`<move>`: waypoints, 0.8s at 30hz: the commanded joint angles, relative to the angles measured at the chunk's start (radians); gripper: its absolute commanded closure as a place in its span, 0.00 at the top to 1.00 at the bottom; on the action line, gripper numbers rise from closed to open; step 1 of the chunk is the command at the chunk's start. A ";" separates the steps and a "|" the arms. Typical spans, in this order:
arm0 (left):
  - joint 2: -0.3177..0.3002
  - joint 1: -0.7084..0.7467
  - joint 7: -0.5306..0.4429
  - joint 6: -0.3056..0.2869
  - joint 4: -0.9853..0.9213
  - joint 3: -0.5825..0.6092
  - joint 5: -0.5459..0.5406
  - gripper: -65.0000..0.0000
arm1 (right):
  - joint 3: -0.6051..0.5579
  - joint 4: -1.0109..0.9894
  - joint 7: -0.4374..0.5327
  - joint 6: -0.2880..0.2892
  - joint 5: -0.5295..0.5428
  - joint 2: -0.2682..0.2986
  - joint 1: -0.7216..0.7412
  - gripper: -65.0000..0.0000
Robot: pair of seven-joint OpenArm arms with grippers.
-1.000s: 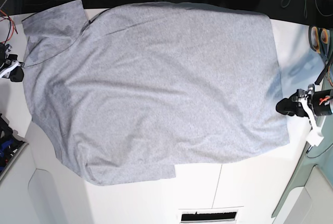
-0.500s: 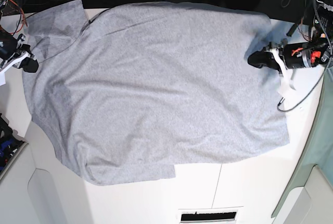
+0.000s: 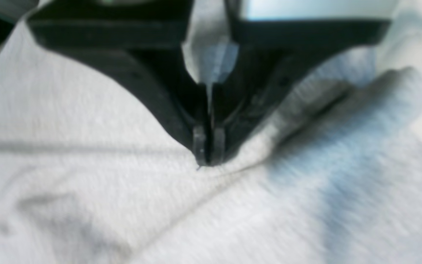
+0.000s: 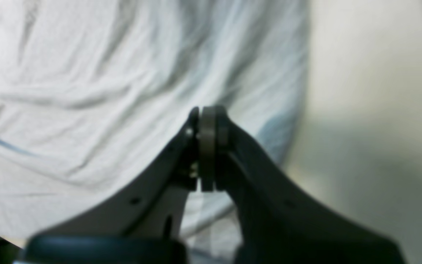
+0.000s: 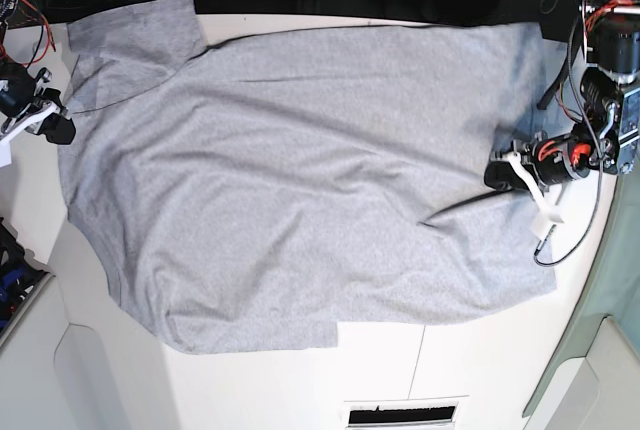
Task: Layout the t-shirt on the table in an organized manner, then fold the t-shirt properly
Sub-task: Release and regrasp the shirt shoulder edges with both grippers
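T-shirt (image 5: 300, 170) lies spread on tabletop (image 5: 480, 370), lettering not visible. Layout nearly done; folding not begun. Left tool (image 3: 207, 154) clenched, tips on the fabric; actual pinch unclear. Right tool (image 4: 207, 146) clenched empty at sleeve edge.

The left gripper (image 5: 497, 176) is held low at the right, jaws closed; the right gripper (image 5: 62, 130) is closed at the far left.

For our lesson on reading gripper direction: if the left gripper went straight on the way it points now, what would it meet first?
The left gripper, jaws closed, points down into the t-shirt; its tip already seems to touch the cloth, so it meets that first.
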 commanded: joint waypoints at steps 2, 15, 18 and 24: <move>0.000 -0.090 -0.010 0.022 -0.080 0.006 0.056 0.03 | 0.007 0.016 0.018 0.003 0.014 0.021 0.010 0.00; -0.006 -0.334 0.032 -0.028 -0.216 0.159 0.012 0.16 | 0.014 0.016 0.021 0.003 0.009 0.026 0.026 0.00; -0.058 -0.313 0.169 -0.067 -0.137 0.159 -0.205 0.33 | 0.058 0.020 -0.034 0.004 0.011 0.035 0.024 0.00; -0.206 -0.178 0.328 -0.067 0.076 0.159 -0.438 0.35 | 0.121 0.020 -0.159 0.004 0.078 0.104 -0.045 0.00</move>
